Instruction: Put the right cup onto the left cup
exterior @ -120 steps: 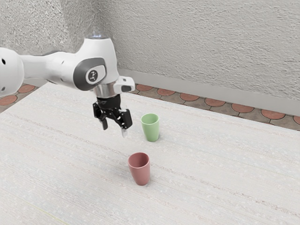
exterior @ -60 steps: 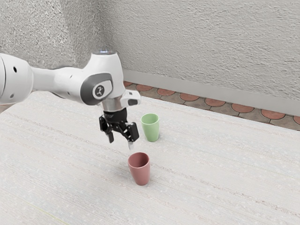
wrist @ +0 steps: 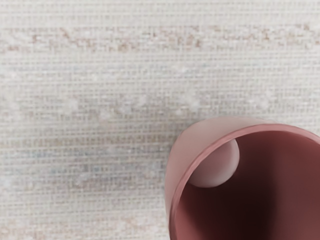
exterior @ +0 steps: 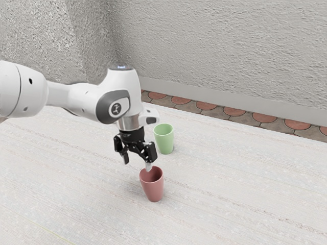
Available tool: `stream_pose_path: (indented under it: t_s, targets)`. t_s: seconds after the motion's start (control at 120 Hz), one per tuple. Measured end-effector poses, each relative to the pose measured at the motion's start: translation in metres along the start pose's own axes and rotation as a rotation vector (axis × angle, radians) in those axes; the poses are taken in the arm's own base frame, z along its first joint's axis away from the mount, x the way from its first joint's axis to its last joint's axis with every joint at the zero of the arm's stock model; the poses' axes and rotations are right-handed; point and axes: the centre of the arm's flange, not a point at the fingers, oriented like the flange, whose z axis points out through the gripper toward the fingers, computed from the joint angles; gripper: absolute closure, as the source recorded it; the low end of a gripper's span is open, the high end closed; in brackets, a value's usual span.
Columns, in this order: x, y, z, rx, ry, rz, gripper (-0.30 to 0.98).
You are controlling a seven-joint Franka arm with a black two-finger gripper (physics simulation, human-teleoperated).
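My gripper [exterior: 137,165] is open and empty, its two fingers spread, just above and to the exterior view's left of the red cup [exterior: 153,186]. One fingertip overlaps the red cup's rim in that view; whether they touch I cannot tell. The red cup stands upright, and the wrist view looks down into the red cup [wrist: 192,145] near the hand. Behind it in the exterior view, the green cup [exterior: 164,139] is upright on the table, apart from the red one, partly beside the hand.
Both cups stand on a pale, streaked table [exterior: 245,189]. Beyond its far edge lie reddish floor tiles [exterior: 234,111] and a rough grey wall [exterior: 225,46].
My arm has come lower and toward the exterior view's right, bringing the open gripper close to the red cup. Both cups have stayed put.
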Motion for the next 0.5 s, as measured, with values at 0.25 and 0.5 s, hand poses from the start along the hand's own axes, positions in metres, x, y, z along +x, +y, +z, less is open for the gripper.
stream_pose_path:
  t_s: [0.25,0.5]
  targets:
    - [0.01,-0.001,0.016,-0.002,-0.004,-0.015,0.0]
    - [0.02,-0.001,0.026,-0.004,0.0,-0.021,0.0]
